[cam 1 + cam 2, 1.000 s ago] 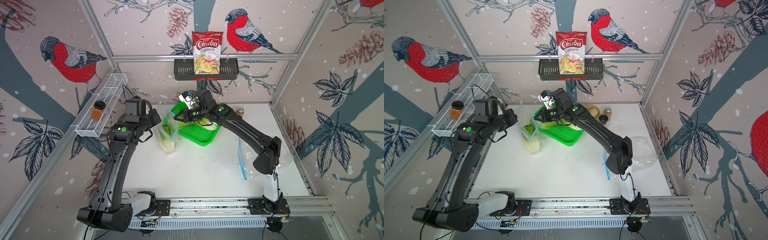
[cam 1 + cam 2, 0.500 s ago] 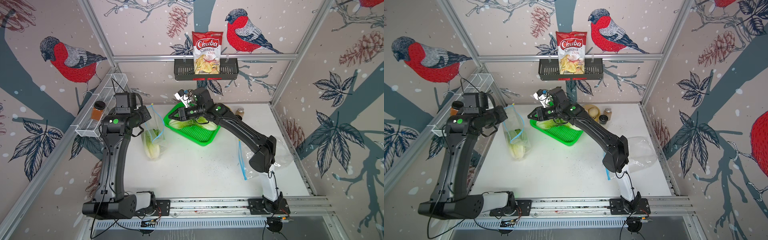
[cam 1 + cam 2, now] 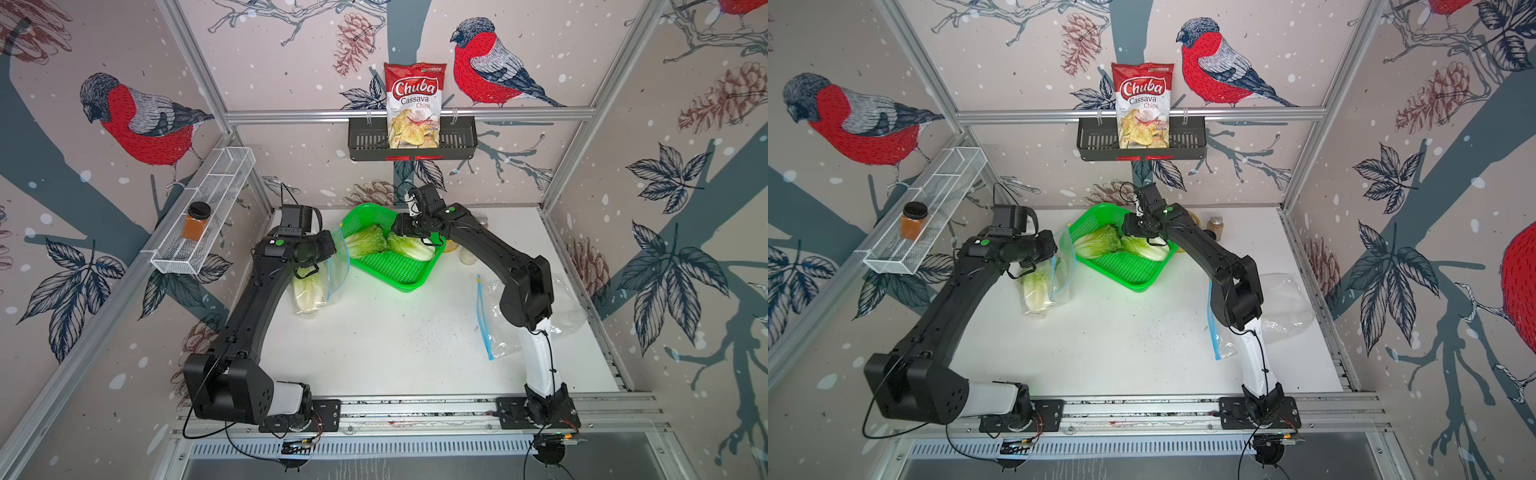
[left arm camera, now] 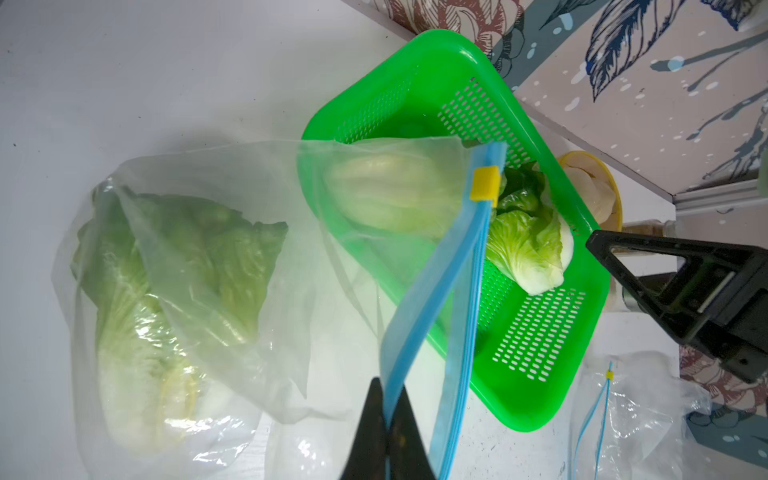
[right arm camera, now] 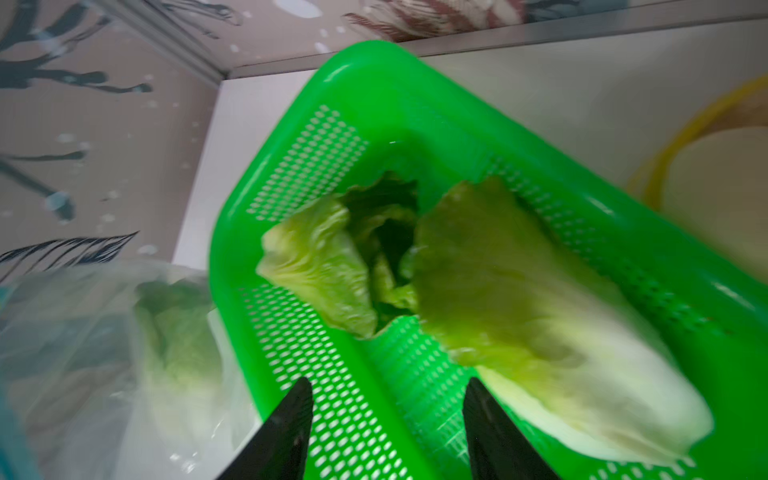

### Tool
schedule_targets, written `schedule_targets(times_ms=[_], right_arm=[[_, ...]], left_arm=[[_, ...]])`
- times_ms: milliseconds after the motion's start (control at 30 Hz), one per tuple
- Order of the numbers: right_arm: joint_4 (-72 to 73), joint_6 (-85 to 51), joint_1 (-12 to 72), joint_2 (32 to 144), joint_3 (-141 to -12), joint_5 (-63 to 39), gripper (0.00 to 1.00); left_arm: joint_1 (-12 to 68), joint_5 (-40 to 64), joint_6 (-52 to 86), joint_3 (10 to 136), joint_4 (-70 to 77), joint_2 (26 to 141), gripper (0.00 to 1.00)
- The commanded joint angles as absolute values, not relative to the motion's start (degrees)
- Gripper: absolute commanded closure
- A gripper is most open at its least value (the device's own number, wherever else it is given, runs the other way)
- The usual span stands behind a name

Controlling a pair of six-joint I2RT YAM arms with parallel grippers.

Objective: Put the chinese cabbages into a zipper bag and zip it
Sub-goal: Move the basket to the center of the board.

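Note:
My left gripper (image 4: 386,384) is shut on the blue zip strip (image 4: 432,291) of a clear zipper bag (image 3: 337,272), holding its mouth up beside the green basket (image 3: 399,284). One chinese cabbage (image 3: 307,291) lies inside the bag, resting on the table. A yellow slider (image 4: 484,183) sits at the far end of the zip. Two more chinese cabbages (image 5: 320,270) (image 5: 519,299) lie side by side in the basket (image 5: 374,83). My right gripper (image 5: 386,384) hangs open well above the basket, nothing between its fingers.
A second clear zipper bag (image 3: 498,316) lies flat near the right arm's base. A yellow-rimmed plate with pale buns (image 3: 451,245) and a small jar (image 3: 1214,226) stand to the right of the basket. A wire shelf (image 3: 208,208) lines the left wall, and a chips bag (image 3: 413,104) hangs at the back.
My right gripper has opened and drawn back from the bag to above the basket. My left gripper swung the bag to the left, then back toward the basket.

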State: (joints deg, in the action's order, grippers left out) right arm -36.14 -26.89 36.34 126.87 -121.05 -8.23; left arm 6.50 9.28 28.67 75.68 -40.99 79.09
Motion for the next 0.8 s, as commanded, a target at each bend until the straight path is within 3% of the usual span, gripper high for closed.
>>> schedule_targets(times_ms=[0,100,300,600,767], right_arm=[[-40.02,-24.42,36.87,130.24,-125.44,0.31,0.33],[-41.53,-23.65,37.86,134.04,-129.84,4.07,0.25],[-40.96,-24.39,38.1,139.55,-136.46,8.53,0.19],[-39.95,-22.04,39.14,143.34,-138.01,9.83,0.19],[-42.9,-20.81,40.31,139.17,-132.67,10.43,0.24]], left_arm=[[7.46,11.89,30.58,74.38,-34.75,79.19,1.0],[7.71,12.45,30.76,73.74,-34.47,79.19,1.0],[7.68,11.44,29.56,74.46,-36.82,78.56,1.0],[7.68,10.46,28.32,74.57,-38.97,77.96,1.0],[7.72,10.37,28.39,74.01,-39.25,77.49,1.0]])
